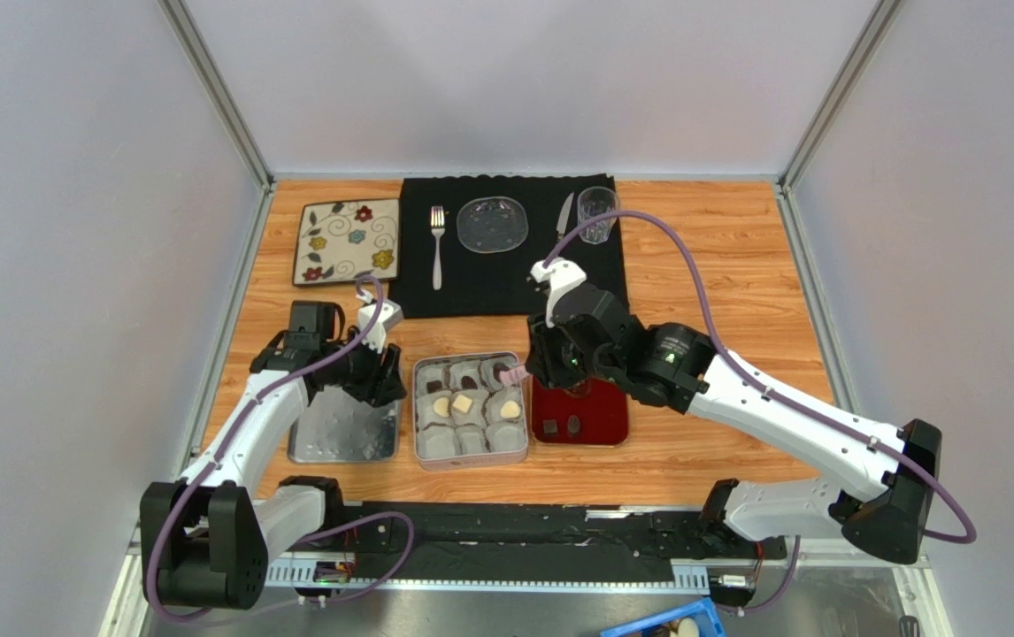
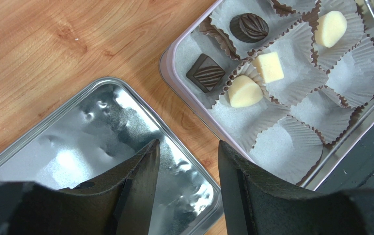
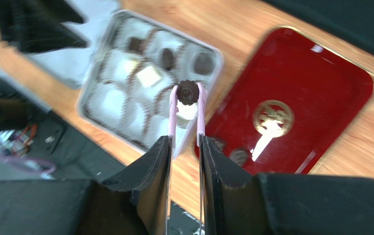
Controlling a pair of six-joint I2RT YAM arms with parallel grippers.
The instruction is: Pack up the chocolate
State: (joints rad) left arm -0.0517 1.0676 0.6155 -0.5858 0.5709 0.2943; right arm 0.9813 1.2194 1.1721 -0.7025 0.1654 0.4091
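Over the chocolate tin, the right claw (image 3: 185, 142) is clamping pink tweezers (image 3: 172, 112), likely sparing the pinched dark chocolate (image 3: 188, 92) smudges; the left claw (image 2: 188, 144) is hanging apart.

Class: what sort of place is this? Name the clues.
Probably a robot lab booth staged as a dinner setting: plain grey walls, a fork and glass on a black mat, two robot arms.
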